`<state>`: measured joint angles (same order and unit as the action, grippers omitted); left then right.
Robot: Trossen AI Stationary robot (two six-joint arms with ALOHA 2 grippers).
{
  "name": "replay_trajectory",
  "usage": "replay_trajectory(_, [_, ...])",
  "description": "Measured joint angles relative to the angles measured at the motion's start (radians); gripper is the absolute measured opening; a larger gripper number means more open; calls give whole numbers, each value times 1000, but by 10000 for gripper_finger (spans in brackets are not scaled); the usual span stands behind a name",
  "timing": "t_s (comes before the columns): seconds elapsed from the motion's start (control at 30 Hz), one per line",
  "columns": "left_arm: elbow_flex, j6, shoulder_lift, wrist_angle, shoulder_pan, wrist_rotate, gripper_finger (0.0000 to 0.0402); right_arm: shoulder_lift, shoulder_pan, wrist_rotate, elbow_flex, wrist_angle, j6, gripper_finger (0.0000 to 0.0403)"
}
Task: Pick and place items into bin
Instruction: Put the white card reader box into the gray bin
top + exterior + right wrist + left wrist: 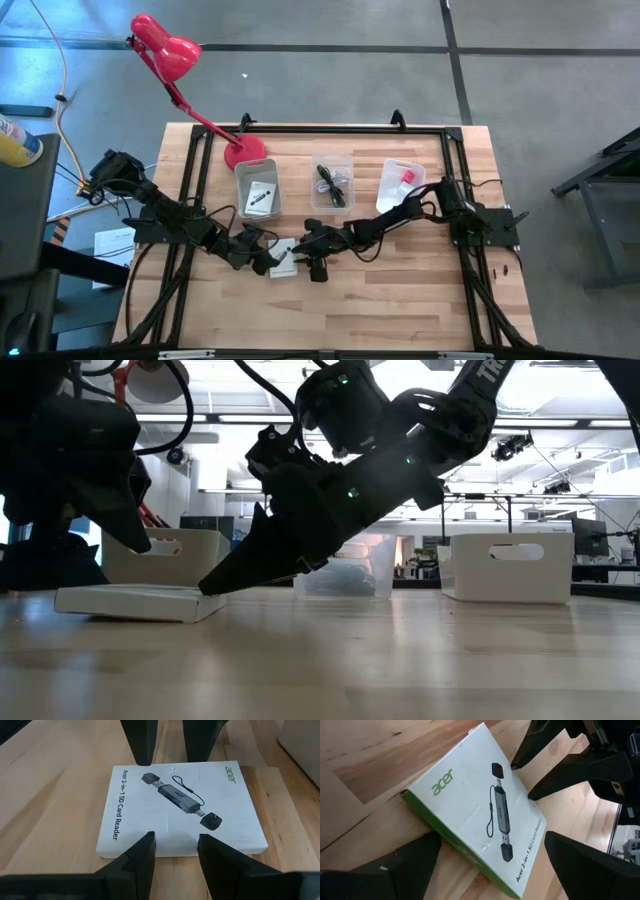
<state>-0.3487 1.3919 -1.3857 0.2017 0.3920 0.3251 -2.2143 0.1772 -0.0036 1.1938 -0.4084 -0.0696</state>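
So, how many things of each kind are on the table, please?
Pale rectangular plastic bins: 3
White flat cardboard boxes: 2
Black cable: 1
Small pink cube: 1
Red desk lamp: 1
Total: 8

White box (140, 601) flat beside claw (225, 582)

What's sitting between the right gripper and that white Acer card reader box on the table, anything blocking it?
Nothing visible. The white box lies flat on the bare wood right in front of the right gripper, whose fingers are apart. The left gripper, open, stands at the box's opposite edge, not between them.
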Motion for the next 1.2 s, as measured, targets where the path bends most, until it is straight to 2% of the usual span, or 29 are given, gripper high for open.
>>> replay_trajectory(0.8, [2,-50,-2,147,-1,56,350,-2,2,-4,-2,-35,-5,142])
replay_trajectory(0.97, [1,-38,-2,140,0,61,305,-3,2,-5,-2,-64,-4,142])
replay_trajectory(1.2, [1,-8,-1,102,0,60,179,-3,2,-8,1,-80,-1,142])
